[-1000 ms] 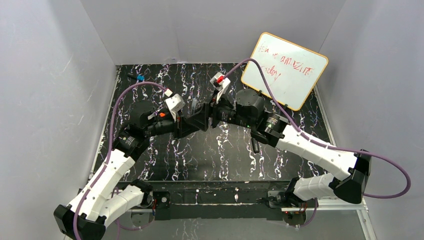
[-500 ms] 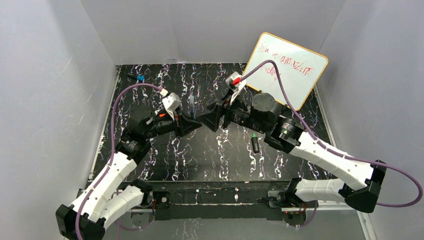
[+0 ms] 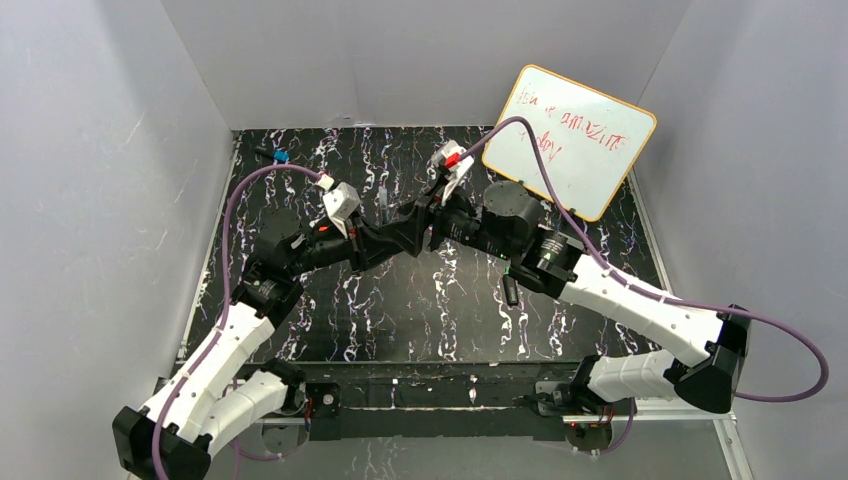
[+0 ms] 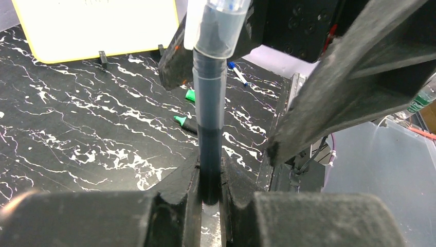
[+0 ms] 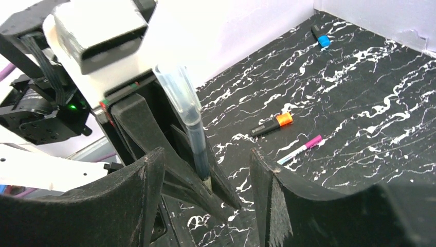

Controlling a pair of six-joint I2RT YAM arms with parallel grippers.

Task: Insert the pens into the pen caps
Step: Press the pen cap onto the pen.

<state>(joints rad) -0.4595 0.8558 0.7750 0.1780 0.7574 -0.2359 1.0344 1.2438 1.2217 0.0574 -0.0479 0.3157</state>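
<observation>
Right gripper (image 3: 428, 222) still tip-to-tip with left gripper (image 3: 402, 238) at mid-table, only slightly shifted from half a sec. earlier. Rt arm's wrist section now hides part of the green-tipped marker (image 3: 509, 291) lying on the black marbled table (image 3: 330, 320).

Left fingers (image 4: 175, 206) are clenched on a dark slim pen (image 4: 210, 128), which stands up out of the grip, off the tabletop. A clear cap (image 4: 216, 25) sits over its upper end. Rt fingers (image 5: 144, 190) are spread wide, one each side of pen and cap, w/ clear gaps to both in the rt wrist view.

Elsewhere on the table, an orange-tipped marker (image 5: 271, 125) and a pink slim pen (image 5: 300, 149) lie just beside each other. A blue cap (image 3: 280, 157) on a short dark stub rests near the far left corner. Left wrist view adds a loose green cap (image 4: 190, 95) near the green marker's tip, plus a white pen (image 4: 237, 73) w/ blue tip farther off. A whiteboard (image 3: 570, 140) w/ red scribble is propped at far right.
</observation>
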